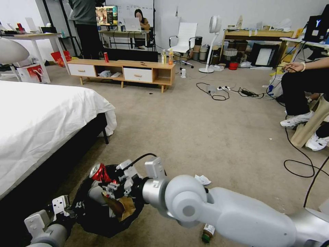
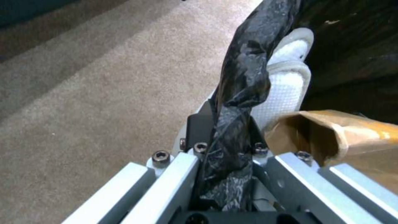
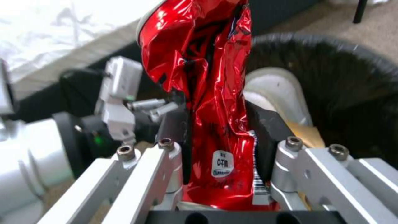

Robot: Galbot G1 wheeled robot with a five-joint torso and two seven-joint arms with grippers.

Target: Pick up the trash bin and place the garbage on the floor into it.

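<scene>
Right gripper [image 3: 215, 130] clamping crushed shiny red can [image 3: 199, 77], holding it over mouth of small round bin lined with crinkly black plastic bag [image 1: 85, 209]. Left gripper [image 2: 226, 140] pinching bin's bagged rim, holding bin beside white-sheeted bed [image 1: 41, 120] above beige carpet floor [image 1: 205, 130]. Brown paper bag [image 2: 331, 133] sitting inside bin. Small green-capped bottle [image 1: 207, 233] and crumpled white tissue [image 1: 203, 179] lying on carpet near right arm.

Beige carpet [image 1: 192, 130], white-sheeted bed [image 1: 37, 123], low wooden TV stand [image 1: 123, 70], white office chair [image 1: 185, 36], standing fan [image 1: 214, 27]
</scene>
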